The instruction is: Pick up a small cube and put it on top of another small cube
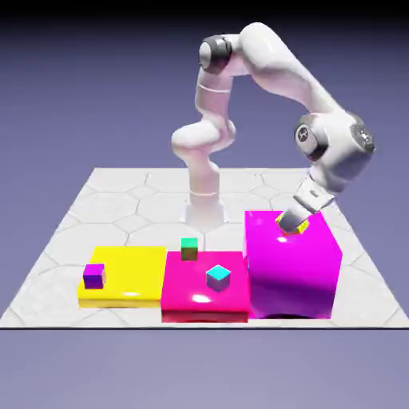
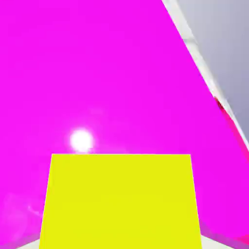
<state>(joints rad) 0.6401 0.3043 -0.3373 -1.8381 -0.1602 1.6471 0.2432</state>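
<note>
A tiny yellow small cube (image 1: 303,229) rests on top of the tall magenta block (image 1: 291,272) at the exterior view's right. My gripper (image 1: 293,226) comes down on it at a slant and is shut on it, covering most of it. In the hand view the yellow cube (image 2: 120,202) fills the bottom middle, large, against the block's magenta top (image 2: 97,73), and it hides my finger tips. Other small cubes stand apart: a green one (image 1: 189,248) and a cyan one (image 1: 218,277) on the flat magenta slab (image 1: 192,303), and a purple one (image 1: 93,276) on the flat yellow slab (image 1: 128,275).
The two flat slabs and the tall block stand side by side along the front of the tiled table (image 1: 104,208). The robot's base (image 1: 204,209) rises behind them at the middle.
</note>
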